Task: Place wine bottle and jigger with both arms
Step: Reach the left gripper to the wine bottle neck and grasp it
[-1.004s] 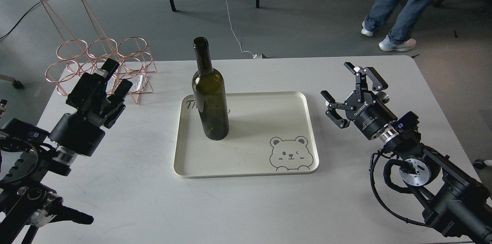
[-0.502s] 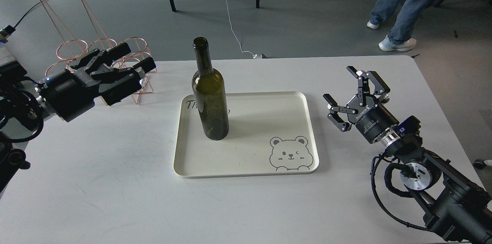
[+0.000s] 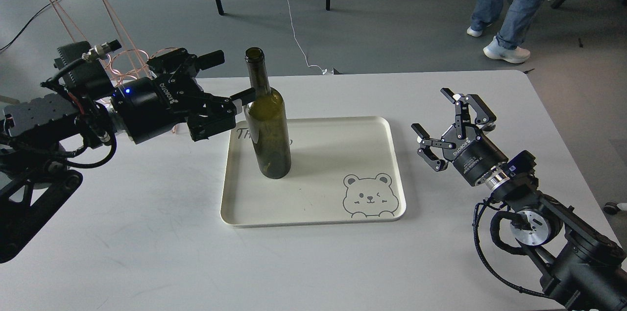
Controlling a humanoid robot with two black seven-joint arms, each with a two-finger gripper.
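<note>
The dark olive-green wine bottle (image 3: 267,125) stands upright on the left part of the cream tray (image 3: 343,154). My left gripper (image 3: 230,77) is open and comes in level from the left. Its near finger tip touches or nearly touches the bottle's shoulder, and its far finger reaches behind and left of the neck. My right gripper (image 3: 433,112) is open and empty above the table, to the right of the tray. The jigger is not in view.
A copper wire rack (image 3: 93,27) stands at the table's back left, partly hidden by my left arm. The tray has a bear drawing (image 3: 368,196) at its front right. A person's legs (image 3: 509,7) and chair legs are on the floor beyond the table.
My left arm has risen and swung right from beside the wire rack up to the bottle's shoulder, gripper turned level. My right gripper has barely moved. The person has stepped slightly.
</note>
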